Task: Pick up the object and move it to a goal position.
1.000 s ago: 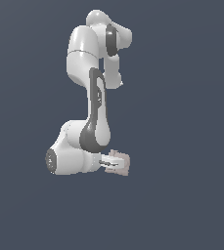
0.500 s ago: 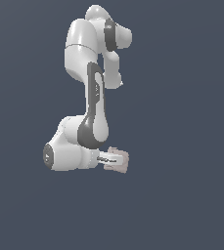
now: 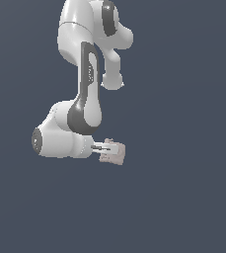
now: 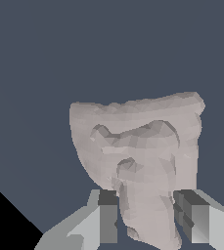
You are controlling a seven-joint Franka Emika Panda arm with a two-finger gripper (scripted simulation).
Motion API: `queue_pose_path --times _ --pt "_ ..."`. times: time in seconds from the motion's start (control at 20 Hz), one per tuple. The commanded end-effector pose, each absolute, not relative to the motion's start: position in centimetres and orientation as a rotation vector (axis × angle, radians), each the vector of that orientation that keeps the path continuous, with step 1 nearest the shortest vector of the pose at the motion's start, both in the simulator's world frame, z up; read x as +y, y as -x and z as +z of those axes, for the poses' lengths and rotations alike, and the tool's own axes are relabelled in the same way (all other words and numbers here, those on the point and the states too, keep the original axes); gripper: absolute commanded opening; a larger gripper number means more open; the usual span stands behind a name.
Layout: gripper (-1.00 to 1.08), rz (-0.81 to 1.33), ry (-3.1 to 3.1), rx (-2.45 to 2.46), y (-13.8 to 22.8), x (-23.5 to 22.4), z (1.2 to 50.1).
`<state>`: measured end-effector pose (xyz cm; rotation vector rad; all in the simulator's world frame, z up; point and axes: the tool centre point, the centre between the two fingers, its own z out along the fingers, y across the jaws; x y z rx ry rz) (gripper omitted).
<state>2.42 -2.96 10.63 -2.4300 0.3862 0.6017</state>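
Note:
The object (image 3: 116, 154) is a pale pinkish-beige, bumpy, roughly square lump at the tip of the arm, low in the exterior view. In the wrist view the object (image 4: 143, 156) fills the middle, with its ridged lower part lying between the two grey fingers (image 4: 107, 219). My gripper (image 3: 107, 148) points toward the exterior view's right and is shut on the object; in the wrist view the gripper (image 4: 150, 222) clamps it from both sides. Part of the lump's near end is hidden by the fingers.
The white and grey arm (image 3: 85, 99) folds down from the top of the exterior view. Around it there is only a plain dark blue-grey background (image 3: 183, 197), with no table edge or other thing showing.
The arm's wrist and the held object have shifted slightly toward the exterior view's left and a little upward. The grip on the object stays the same.

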Motion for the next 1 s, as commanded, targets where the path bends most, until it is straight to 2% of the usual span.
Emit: queue_pose_path --times 0.0,0.95 --pt "-1.00 0.600 2.430 0.388 -1.3 -3.9 12.4" --pt "-1.00 0.600 2.429 0.389 9.2 -12.6 29.1"
